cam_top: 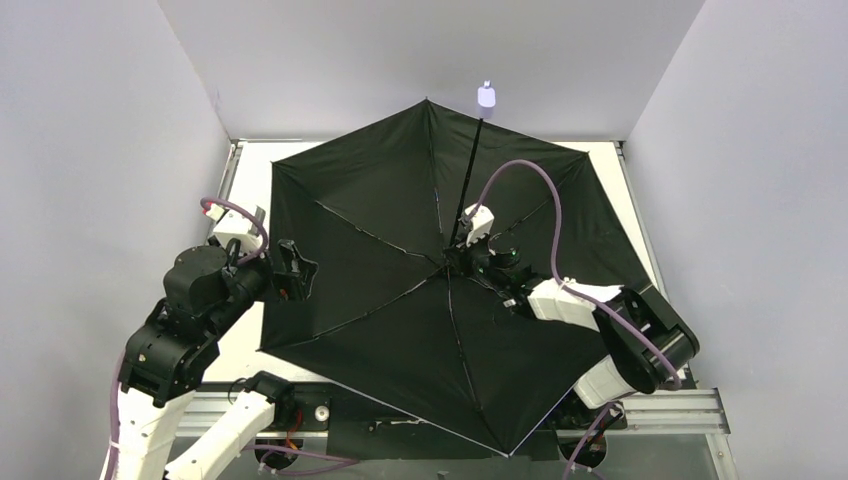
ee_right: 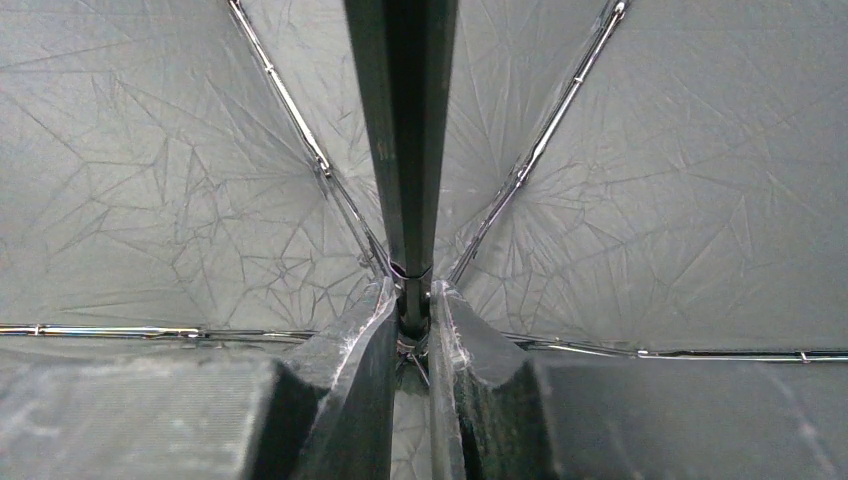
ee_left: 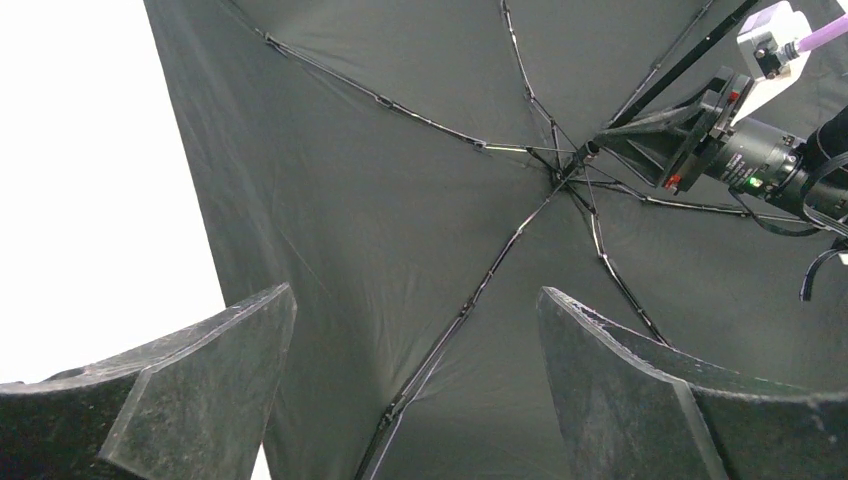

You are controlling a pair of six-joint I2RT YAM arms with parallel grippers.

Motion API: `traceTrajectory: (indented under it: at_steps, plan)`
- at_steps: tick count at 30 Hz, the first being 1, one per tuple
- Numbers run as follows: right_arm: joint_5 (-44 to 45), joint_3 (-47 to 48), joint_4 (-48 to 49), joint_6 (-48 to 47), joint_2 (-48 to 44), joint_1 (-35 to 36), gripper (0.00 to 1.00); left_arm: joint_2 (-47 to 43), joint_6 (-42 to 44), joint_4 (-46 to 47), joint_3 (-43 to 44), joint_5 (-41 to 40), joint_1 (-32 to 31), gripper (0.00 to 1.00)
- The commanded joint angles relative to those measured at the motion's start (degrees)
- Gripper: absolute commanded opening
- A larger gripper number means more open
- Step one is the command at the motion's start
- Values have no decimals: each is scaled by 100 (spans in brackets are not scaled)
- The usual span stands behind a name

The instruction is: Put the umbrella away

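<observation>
Umbrella [cam_top: 400, 290] is lying open on the desk [cam_top: 250, 190]. I'm pinching its shaft [ee_right: 400, 120] right at the hub [ee_left: 558, 176] with my right gripper [ee_right: 410, 300], shaft pointing away from me. Left gripper [ee_left: 415, 292] is hanging open by its left rim.

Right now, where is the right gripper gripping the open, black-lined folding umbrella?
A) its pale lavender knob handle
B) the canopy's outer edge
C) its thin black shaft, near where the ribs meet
C: the right wrist view shows the right gripper clamped on the black shaft.

table [cam_top: 252, 175] mostly hidden under the umbrella [cam_top: 400, 250], its canopy cut off in both wrist views
</observation>
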Motion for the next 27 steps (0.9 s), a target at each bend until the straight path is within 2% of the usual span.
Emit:
traceTrajectory:
  at_steps: [1, 7, 16, 21, 27]
  plan:
    - [150, 324, 3, -368, -529, -18, 0, 50, 109, 241, 347, 82, 42, 88]
    - [215, -59, 277, -1004, -1140, 116, 0, 207, 197, 195, 706, 273, 42, 88]
    - [380, 166, -669, -2208, -2058, 123, 0, 604, 365, 124, 1219, 611, 42, 89]
    - [484, 495, -1206, -3337, -2311, 114, 0, 900, 452, 142, 1758, 788, 42, 89]
    - [607, 906, -1395, -4396, -2551, 109, 0, 1152, 585, 115, 2394, 882, 3, 89]
